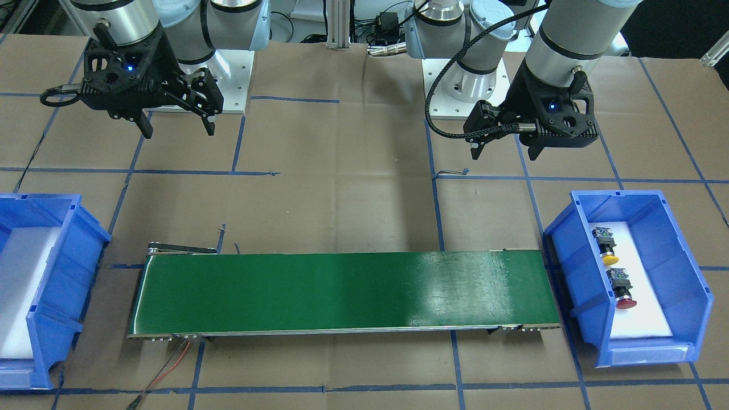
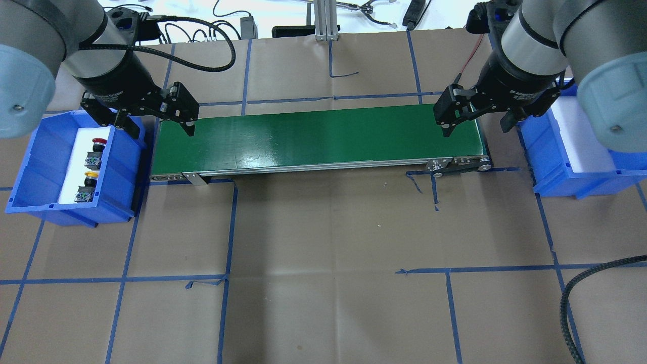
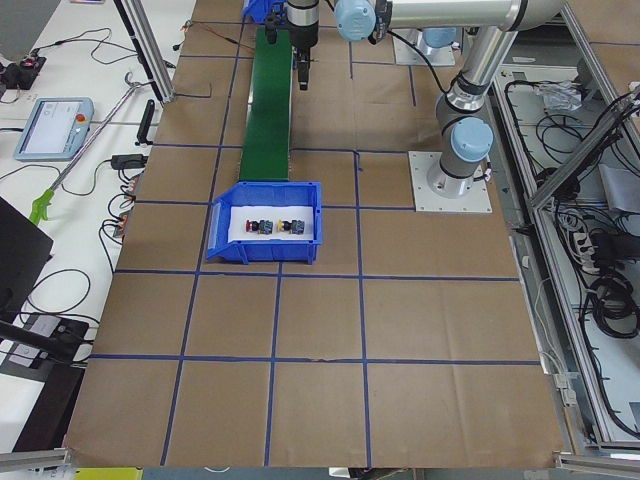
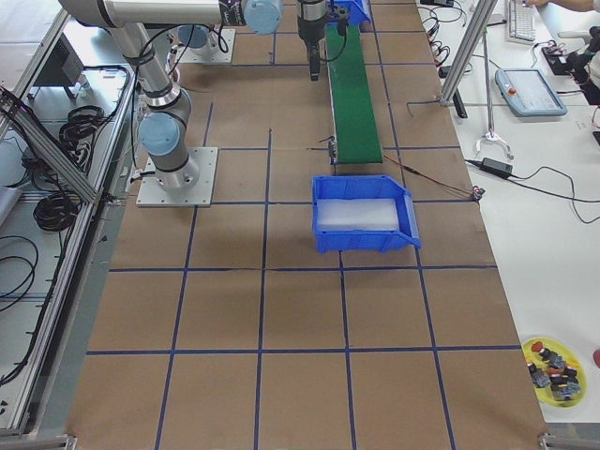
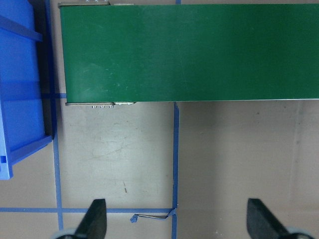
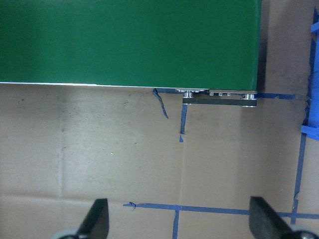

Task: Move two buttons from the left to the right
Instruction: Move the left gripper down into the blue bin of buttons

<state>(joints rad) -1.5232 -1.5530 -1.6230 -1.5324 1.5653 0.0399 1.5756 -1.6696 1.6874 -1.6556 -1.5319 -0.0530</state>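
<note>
Left tool [image 2: 163, 132] and right tool [image 2: 476, 129] gape empty; beside the left, grasping the red button [image 2: 99, 144] could knock the close yellow button [image 2: 90, 175].

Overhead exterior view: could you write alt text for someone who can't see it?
A red button and a yellow button lie on white padding in the left blue bin, beside a green conveyor belt on a brown table. The left gripper and right gripper hang open and empty near the belt's two ends; the right blue bin shows only white padding.
</note>
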